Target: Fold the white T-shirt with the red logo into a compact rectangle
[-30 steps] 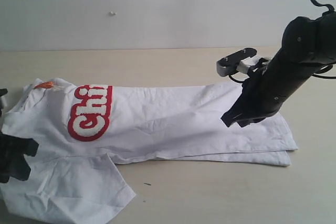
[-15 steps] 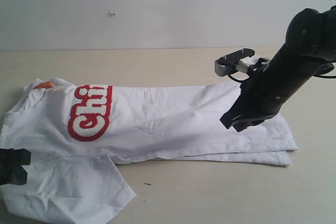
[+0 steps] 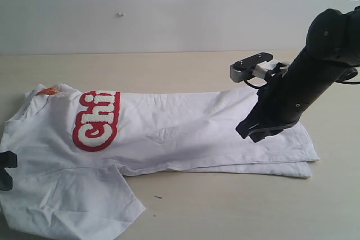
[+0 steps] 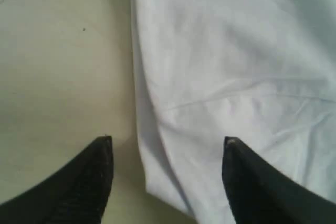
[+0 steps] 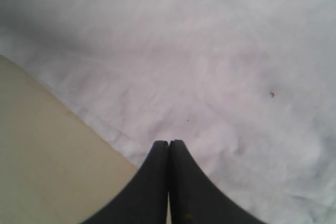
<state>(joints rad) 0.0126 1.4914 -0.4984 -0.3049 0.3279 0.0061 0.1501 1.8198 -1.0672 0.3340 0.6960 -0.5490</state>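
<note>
Shirt: large white short-sleeved cotton T-shirt (image 3: 185, 130), lying lengthwise on the pale beige surface (image 3: 225, 206), collar end at the left.
Logo: fuzzy red patch with white letters (image 3: 97, 121), face up near the collar.
Left gripper (image 4: 167, 141): spread, empty, straddling the shirt's edge.
Right gripper (image 5: 169, 142): pressed together, empty, over the hem end.

White T-shirt (image 3: 185, 130) flat on desk (image 3: 169, 71), side folded inward; red logo (image 3: 97, 120) half hidden, sleeve spread.
</note>
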